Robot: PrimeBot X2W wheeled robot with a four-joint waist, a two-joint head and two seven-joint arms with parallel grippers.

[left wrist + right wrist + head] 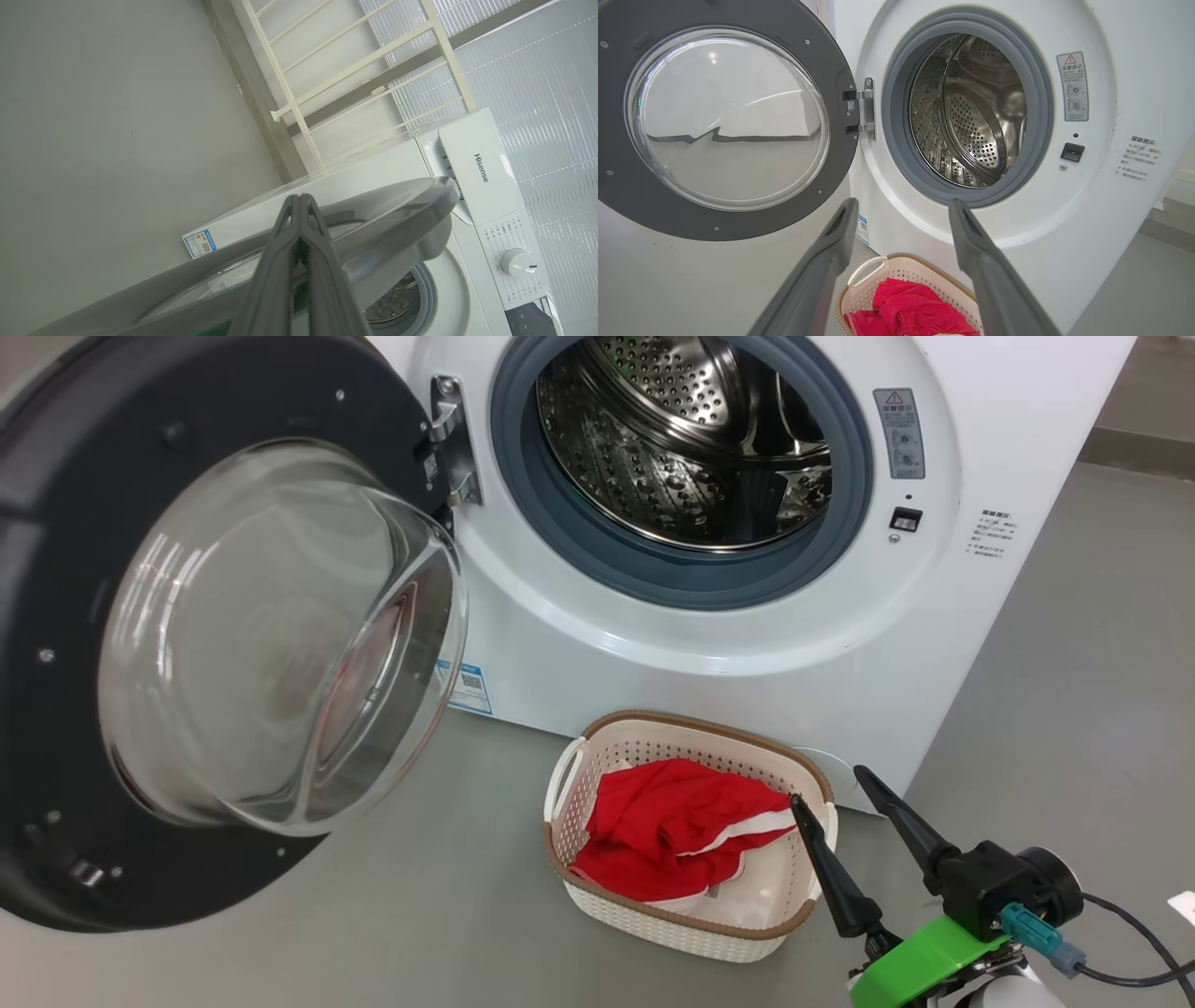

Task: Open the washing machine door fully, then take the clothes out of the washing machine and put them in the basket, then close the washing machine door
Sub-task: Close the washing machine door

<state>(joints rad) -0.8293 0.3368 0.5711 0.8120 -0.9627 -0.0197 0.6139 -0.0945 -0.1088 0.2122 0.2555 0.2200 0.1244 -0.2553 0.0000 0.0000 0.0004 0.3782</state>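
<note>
The washing machine door (37,803) stands swung wide open to the left, its glass bowl bulging toward me. The washing machine (709,691) shows a bare steel drum (681,439) inside its grey seal. On the floor in front sits the basket (709,728) with the red and white clothes (672,821) lying in it. My right gripper (828,786) hovers open just right of the basket's near corner; in the right wrist view this gripper (903,205) holds nothing above the basket (866,280). My left gripper (299,198) is shut and empty at the door's outer edge (397,219).
Grey floor surrounds the machine, with open room to the right of the basket. A white railing frame (327,70) and window blinds stand behind the machine. A cable (1130,933) trails from my right wrist.
</note>
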